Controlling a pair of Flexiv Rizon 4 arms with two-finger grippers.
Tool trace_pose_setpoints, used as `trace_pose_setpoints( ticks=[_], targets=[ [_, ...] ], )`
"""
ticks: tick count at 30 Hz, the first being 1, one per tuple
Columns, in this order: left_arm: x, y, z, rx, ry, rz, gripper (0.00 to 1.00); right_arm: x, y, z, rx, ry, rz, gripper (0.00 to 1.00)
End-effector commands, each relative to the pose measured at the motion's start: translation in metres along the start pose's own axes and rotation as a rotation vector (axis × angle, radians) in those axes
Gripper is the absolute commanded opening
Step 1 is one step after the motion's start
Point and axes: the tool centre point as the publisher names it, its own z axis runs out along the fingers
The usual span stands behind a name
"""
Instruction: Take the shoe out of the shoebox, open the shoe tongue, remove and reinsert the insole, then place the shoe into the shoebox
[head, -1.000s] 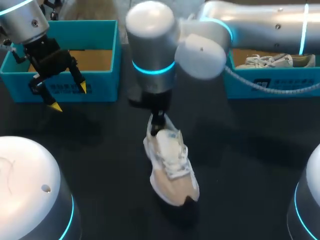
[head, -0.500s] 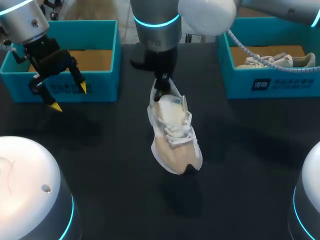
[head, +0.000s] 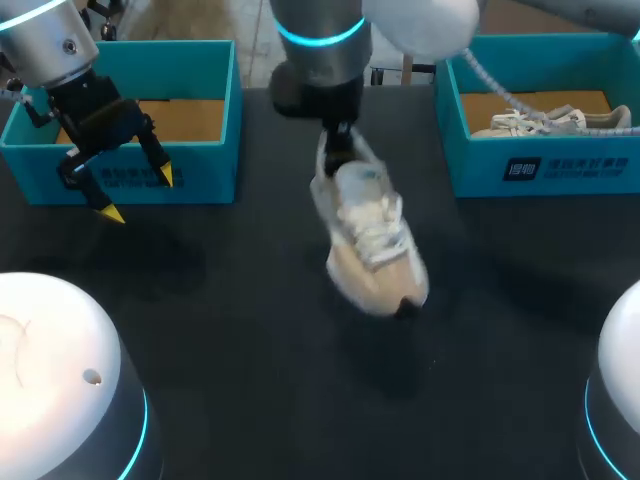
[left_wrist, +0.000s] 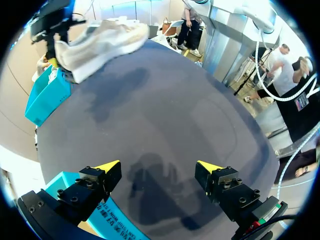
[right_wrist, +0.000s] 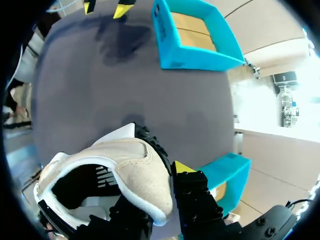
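Note:
A white and beige shoe (head: 375, 245) hangs above the black table, toe tilted down, its shadow on the cloth below. My right gripper (head: 338, 152), reaching in past the middle, is shut on the shoe's heel collar. In the right wrist view the heel (right_wrist: 135, 172) sits pinched in the gripper (right_wrist: 157, 200), one yellow tip showing beside it. My left gripper (head: 138, 196) stands open in front of the left blue shoebox (head: 215, 110), which shows only a bare brown floor. In the left wrist view the open gripper (left_wrist: 159, 167) holds nothing and the shoe (left_wrist: 95, 42) hangs far ahead.
A second blue shoebox (head: 540, 165) at the back right holds another pale shoe (head: 545, 122). Two white round arm bases fill the near corners, one at the left (head: 60, 370) and one at the right (head: 615, 400).
My right arm has lifted the shoe off the table and carried it back and to the right. The left arm has not moved.

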Motion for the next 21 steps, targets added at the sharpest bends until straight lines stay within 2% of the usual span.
trace_pose_setpoints(
  ticks=[1,3,5,10,21],
  targets=[
    [0.001,0.0,0.0,-0.002,0.0,0.0,1.0,-0.039,-0.035,-0.021,-0.027,0.006,-0.031,0.0],
    [0.001,0.0,0.0,-0.002,0.0,0.0,1.0,-0.056,-0.05,-0.024,-0.031,-0.006,-0.038,0.0],
    [0.001,0.0,0.0,-0.002,0.0,0.0,1.0,-0.074,-0.062,-0.026,-0.001,-0.016,-0.034,0.0],
    [0.001,0.0,0.0,-0.002,0.0,0.0,1.0,-0.114,-0.09,-0.028,-0.02,-0.011,-0.021,0.0],
    [0.001,0.0,0.0,-0.002,0.0,0.0,1.0,-0.114,-0.09,-0.028,-0.02,-0.011,-0.021,0.0]
  ],
)
